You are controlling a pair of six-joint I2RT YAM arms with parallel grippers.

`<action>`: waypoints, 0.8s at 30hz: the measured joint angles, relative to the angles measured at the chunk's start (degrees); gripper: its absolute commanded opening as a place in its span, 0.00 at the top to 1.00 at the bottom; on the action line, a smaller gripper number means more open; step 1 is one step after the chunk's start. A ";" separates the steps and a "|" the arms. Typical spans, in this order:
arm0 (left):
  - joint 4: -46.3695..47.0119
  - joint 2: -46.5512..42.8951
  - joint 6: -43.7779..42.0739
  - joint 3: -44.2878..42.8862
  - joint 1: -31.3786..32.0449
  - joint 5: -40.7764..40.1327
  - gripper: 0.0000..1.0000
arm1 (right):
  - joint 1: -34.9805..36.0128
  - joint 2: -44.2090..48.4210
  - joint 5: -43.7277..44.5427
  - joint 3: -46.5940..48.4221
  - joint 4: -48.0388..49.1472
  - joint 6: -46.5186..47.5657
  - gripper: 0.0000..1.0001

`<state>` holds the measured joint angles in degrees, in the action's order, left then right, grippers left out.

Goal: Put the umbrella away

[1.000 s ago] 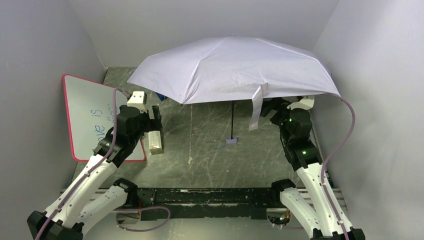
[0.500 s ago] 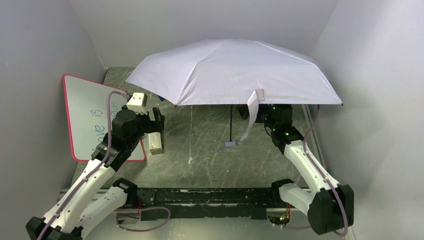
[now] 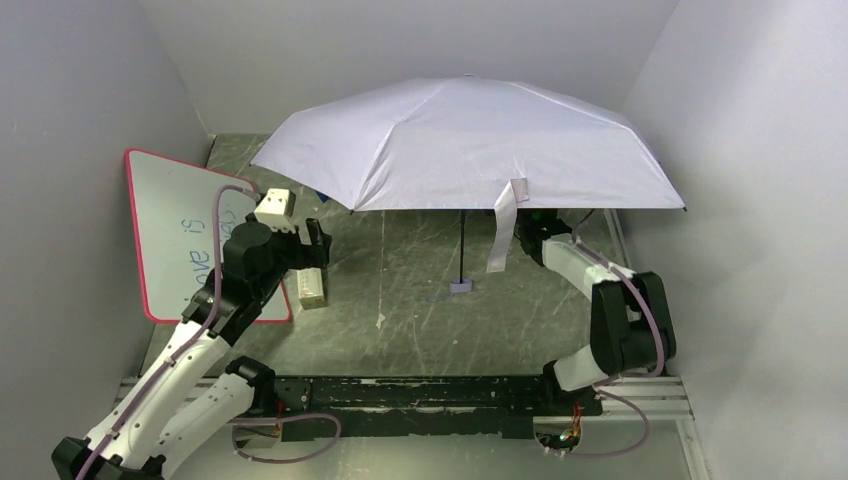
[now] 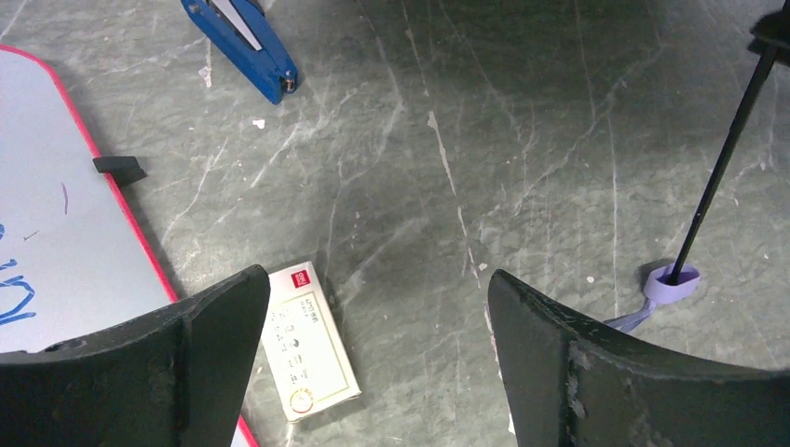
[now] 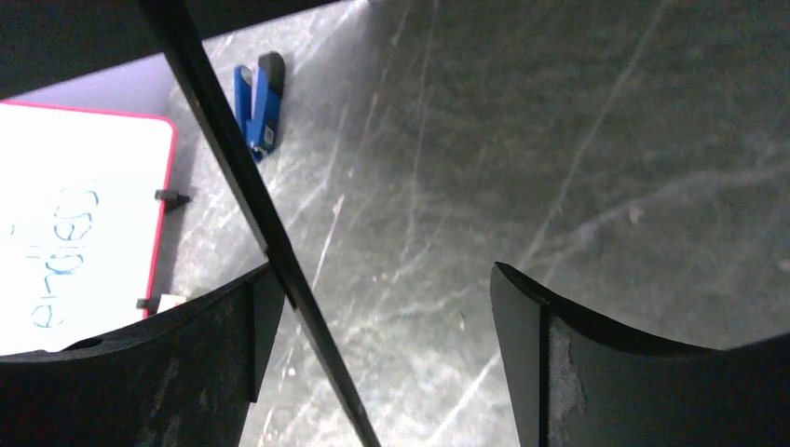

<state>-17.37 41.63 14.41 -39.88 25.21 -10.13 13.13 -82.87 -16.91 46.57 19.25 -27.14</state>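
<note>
umbrella [image 3: 470,140] open, standing on handle [image 4: 673,282] mid-bench [image 3: 400,310], canopy [image 3: 400,150] toward 12 o'clock. Prob light, fabric floppy; grab thin shaft [image 5: 251,205]. R fingers [image 5: 578,372] wide, shaft in gap, 9 o'clock side, unclamped. L fingers [image 4: 214,335] wide, empty.

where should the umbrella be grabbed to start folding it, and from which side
On the umbrella, grip the thin black shaft about midway between canopy and handle, coming in level from the right, under the canopy. The shaft stands upright and bare, narrow enough for a pincer; the canopy is wide and soft. The right pincer is open close beside it.
</note>
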 measured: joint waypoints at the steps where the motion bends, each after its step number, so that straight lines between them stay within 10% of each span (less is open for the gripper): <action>1: 0.00 -0.17 0.09 0.00 0.00 0.09 0.09 | 0.04 -1.44 -0.39 1.22 0.83 -0.07 0.19; 24: -2.78 -1.18 3.50 -0.74 -0.04 0.22 0.02 | 1.77 -11.19 -5.07 17.84 5.70 -2.95 0.99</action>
<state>-20.14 40.45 17.91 -40.62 25.17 -9.91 14.90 -94.06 -21.98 64.40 24.95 -30.09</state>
